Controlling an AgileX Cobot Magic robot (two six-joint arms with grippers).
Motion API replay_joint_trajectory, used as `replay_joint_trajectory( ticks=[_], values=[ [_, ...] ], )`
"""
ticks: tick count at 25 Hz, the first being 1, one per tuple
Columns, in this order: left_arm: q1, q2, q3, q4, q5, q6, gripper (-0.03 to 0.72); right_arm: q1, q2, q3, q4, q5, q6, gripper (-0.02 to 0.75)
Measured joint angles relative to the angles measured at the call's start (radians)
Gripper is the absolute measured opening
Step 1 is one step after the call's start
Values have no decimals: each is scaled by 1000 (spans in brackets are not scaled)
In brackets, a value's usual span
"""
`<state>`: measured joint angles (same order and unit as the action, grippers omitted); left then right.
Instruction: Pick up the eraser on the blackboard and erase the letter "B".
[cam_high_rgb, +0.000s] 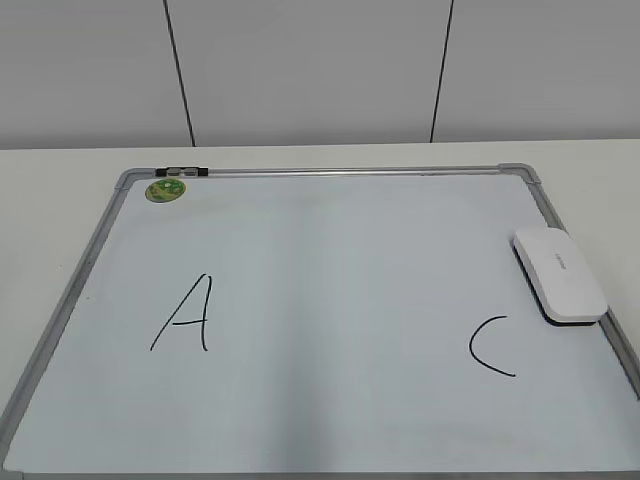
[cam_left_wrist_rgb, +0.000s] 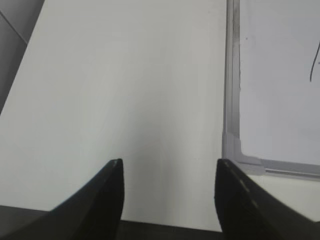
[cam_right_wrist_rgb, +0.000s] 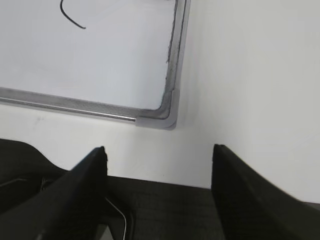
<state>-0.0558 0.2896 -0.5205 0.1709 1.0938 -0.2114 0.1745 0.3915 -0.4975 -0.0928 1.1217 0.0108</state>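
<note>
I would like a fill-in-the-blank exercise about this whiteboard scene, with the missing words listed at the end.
1. The eraser lies near the ____ edge of the blackboard, above the letter "C".
2. Between the letter "A" and the "C", the board is ____; no "B" shows.
3. The round green magnet sits near the board's far ____ corner.
4. The left pincer and the right pincer are both ____ and hold nothing.

Missing words: right; blank; left; open

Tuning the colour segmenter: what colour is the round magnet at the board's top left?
Green with a yellowish mottled pattern; the magnet shows best in the exterior view.
</note>
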Motion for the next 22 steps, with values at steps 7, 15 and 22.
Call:
replay_joint_trajectory(
  ticks=[7,15,22],
  values=[
    [27,-204,0,0,6,0,437,-76,-175,0,0,13,0,484],
    [36,-272,0,0,12,0,437,-126,-324,0,0,20,0,484],
    [36,-273,0,0,12,0,437,-128,-406,0,0,23,0,484]
  ],
)
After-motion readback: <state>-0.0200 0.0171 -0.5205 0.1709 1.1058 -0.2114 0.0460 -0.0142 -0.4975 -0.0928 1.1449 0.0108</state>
